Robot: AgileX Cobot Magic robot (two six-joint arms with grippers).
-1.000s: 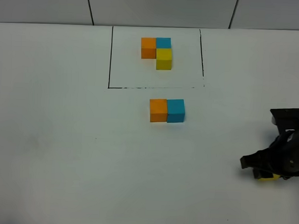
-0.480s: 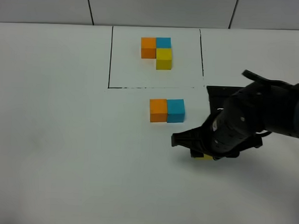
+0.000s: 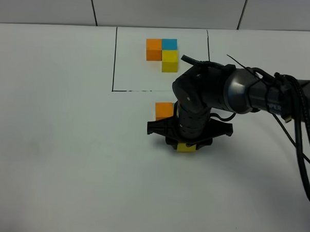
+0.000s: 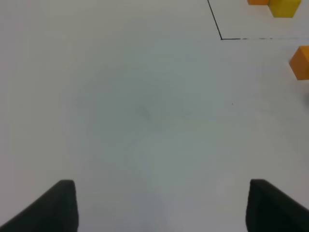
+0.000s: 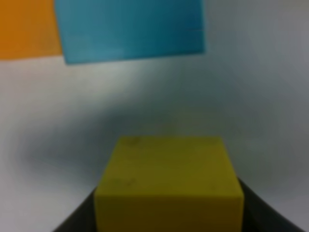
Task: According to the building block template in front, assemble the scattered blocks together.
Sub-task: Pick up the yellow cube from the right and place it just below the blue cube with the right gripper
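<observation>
**Exterior high.** The right gripper (image 3: 187, 143) is clamped on the yellow cube (image 3: 185, 147), low over the white table (image 3: 66, 153) and just in front of the orange cube (image 3: 164, 110). The arm hides the blue cube here, so this view cannot confirm alignment with it. That is the main risk: the yellow cube could be set down skewed or with a gap. I cannot tell whether it rests on the table or hangs just above it. The building block template (image 3: 163, 53) lies farther back: orange and blue cubes side by side, and a yellow one in front of the blue, all touching inside a thin black frame.

**Left wrist.** The left gripper (image 4: 161, 208) has its fingers well apart over bare table and holds nothing. It is far from the work, so it is unlikely to interfere. The orange cube (image 4: 300, 62) and a corner of the template frame show at the edge.

**Right wrist.** The yellow cube (image 5: 169, 188) sits square between the dark jaws, matte with crisp edges. The blue cube (image 5: 129, 30) lies ahead of it, touching the orange cube beside it, with a strip of table between yellow and blue. Pushing forward too hard would likely shove the blue cube and break that pair. Opening the jaws unevenly could twist the yellow cube.
</observation>
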